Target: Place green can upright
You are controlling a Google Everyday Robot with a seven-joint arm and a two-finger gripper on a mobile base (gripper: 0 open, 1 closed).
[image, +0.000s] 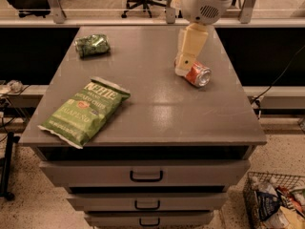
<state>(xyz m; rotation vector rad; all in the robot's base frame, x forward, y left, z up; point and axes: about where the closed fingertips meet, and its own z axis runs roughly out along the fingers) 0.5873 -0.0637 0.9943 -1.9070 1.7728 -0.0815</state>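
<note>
Green can (92, 45) lies on its side, far-left of worktop (157, 113). End effector (185, 69) is over by red can (198, 74); open/closed can't tell. Can prob. light, dented, thin-walled: grip mid-body, gently.

hand (185, 65) at red can (199, 75), right | path to green can (92, 45) open across tabletop (157, 113) middle | bag (86, 109) front-left
</note>
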